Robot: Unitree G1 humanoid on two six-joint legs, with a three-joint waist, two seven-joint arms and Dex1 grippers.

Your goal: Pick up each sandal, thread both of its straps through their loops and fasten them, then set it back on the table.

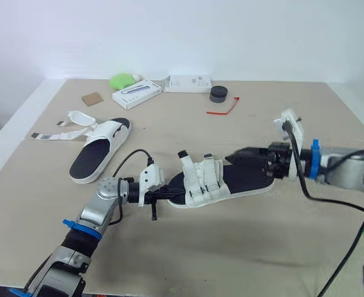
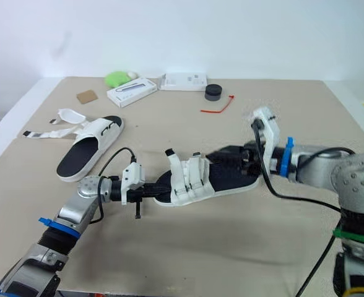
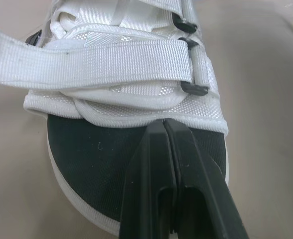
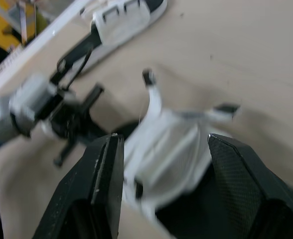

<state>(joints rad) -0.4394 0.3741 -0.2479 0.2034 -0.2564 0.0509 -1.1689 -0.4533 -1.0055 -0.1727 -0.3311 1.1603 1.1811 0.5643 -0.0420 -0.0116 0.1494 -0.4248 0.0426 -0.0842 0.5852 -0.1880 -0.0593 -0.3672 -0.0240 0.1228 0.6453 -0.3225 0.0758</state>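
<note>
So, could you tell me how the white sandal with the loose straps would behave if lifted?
The white fabric sandal with a black footbed looks light, with a flat, fairly stiff sole, so it should probably lift level. Its unfastened webbing straps lie limp on the tan table, so they would likely dangle and drag.
</note>
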